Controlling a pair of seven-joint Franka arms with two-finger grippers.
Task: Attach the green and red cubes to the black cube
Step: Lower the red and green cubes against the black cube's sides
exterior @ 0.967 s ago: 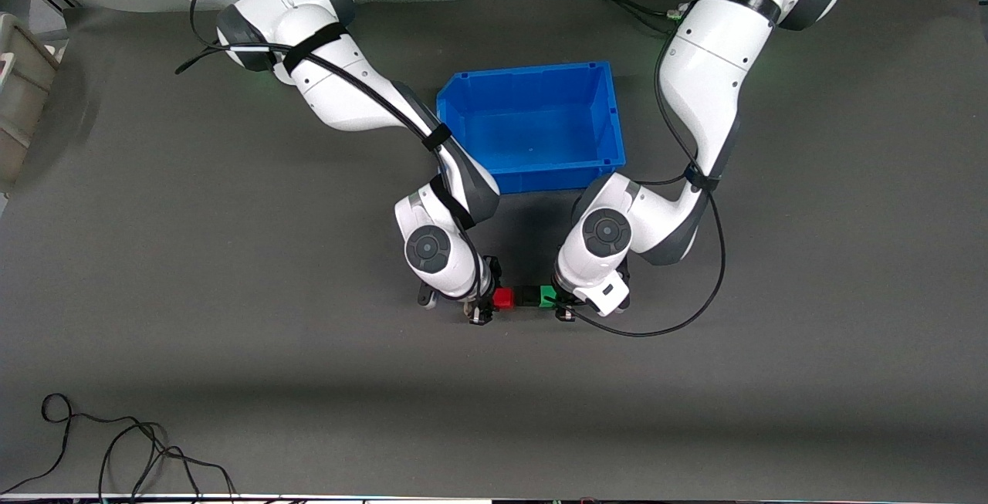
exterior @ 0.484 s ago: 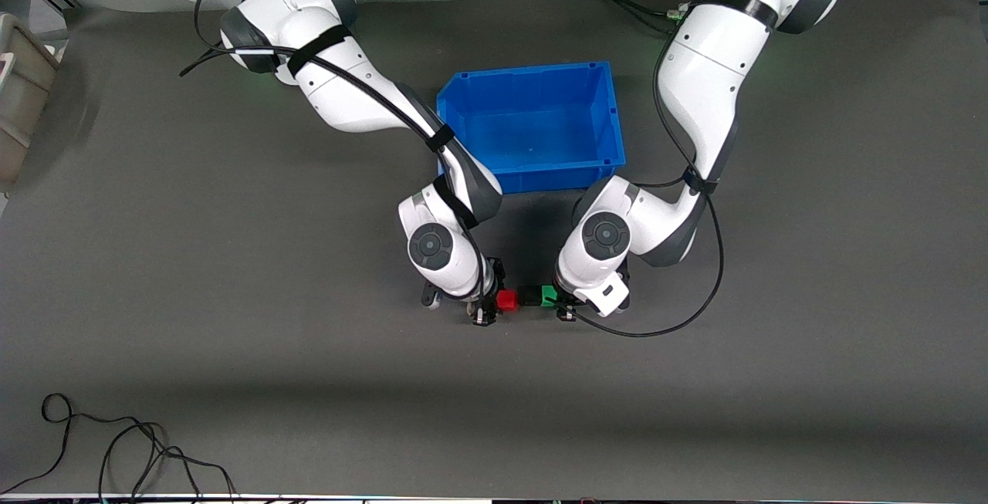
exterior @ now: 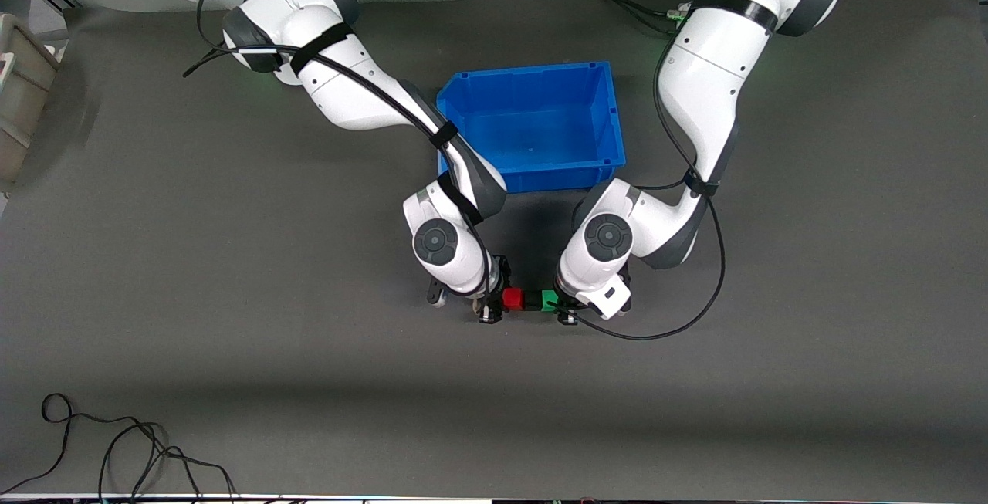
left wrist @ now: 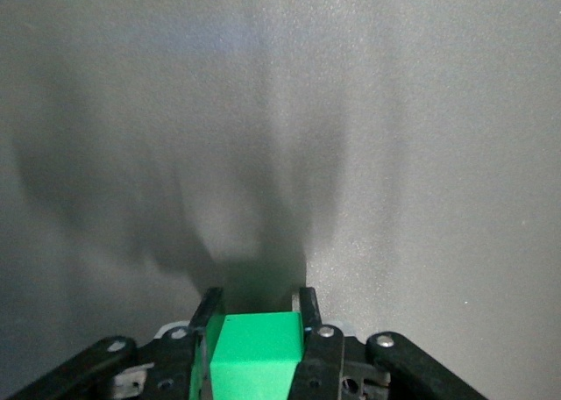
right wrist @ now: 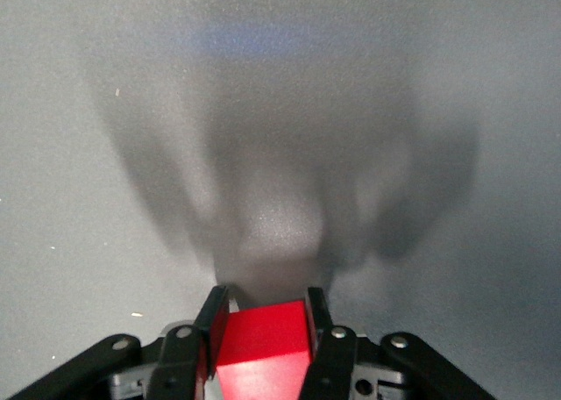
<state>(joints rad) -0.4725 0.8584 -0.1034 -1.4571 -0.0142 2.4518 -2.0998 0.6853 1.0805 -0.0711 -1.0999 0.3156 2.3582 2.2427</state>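
Pinching red cube [exterior: 511, 299], right claw [exterior: 489, 308] meets black cube [exterior: 530, 301].

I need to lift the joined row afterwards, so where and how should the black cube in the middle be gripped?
Probably from straight above, pinching the black cube on its two free faces, the one nearer the front camera and the one toward the blue bin. Its other two sides are taken by the red cube, held in the right gripper, and the green cube, held in the left gripper.

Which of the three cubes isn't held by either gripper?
The black cube, in the middle of the row; the red cube and green cube flanking it are each gripped.
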